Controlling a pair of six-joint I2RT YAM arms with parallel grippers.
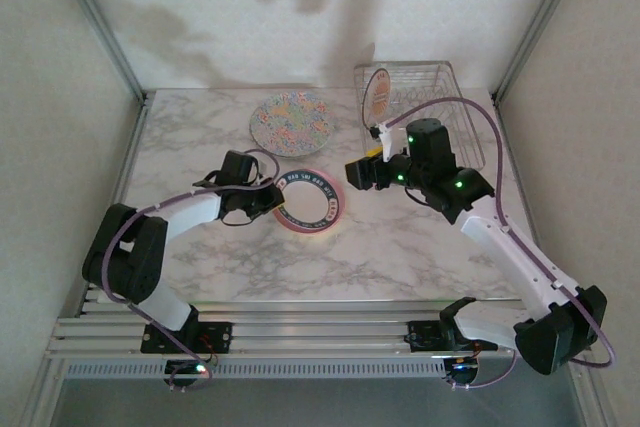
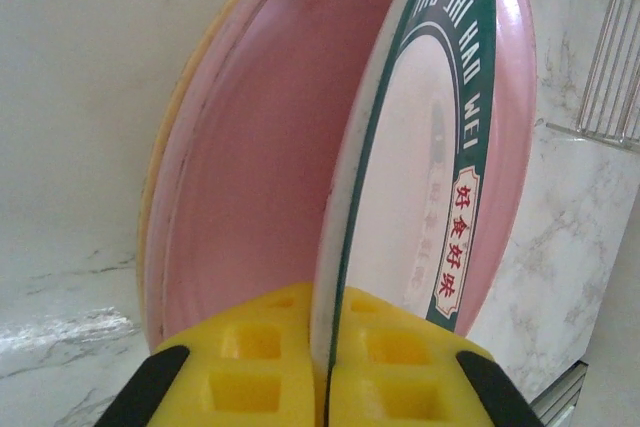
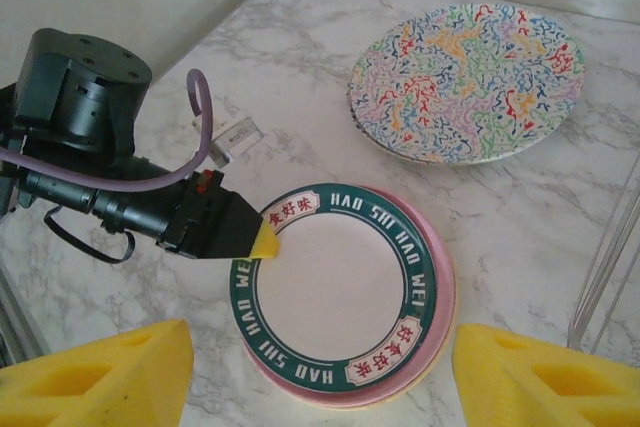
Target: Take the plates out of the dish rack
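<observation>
A white plate with a dark green lettered rim (image 3: 335,287) lies on a pink plate (image 2: 260,167), with an orange-yellow edge (image 2: 150,182) showing beneath. My left gripper (image 2: 328,347) is shut on this plate's near-left rim (image 1: 308,202); its yellow pads (image 3: 262,242) pinch the edge. A floral-speckled plate (image 1: 291,122) rests flat farther back. The dish rack (image 1: 440,82) stands at the back right with one white, orange-emblem plate (image 1: 380,95) upright in it. My right gripper (image 1: 358,172) hovers open between the stack and the rack, its fingers (image 3: 110,377) spread wide over nothing.
The marble table (image 1: 420,247) is walled in by white panels and metal posts (image 1: 100,22). Rack wires (image 3: 605,247) rise just right of the plate stack. A purple cable (image 1: 455,107) loops from the right arm over the rack.
</observation>
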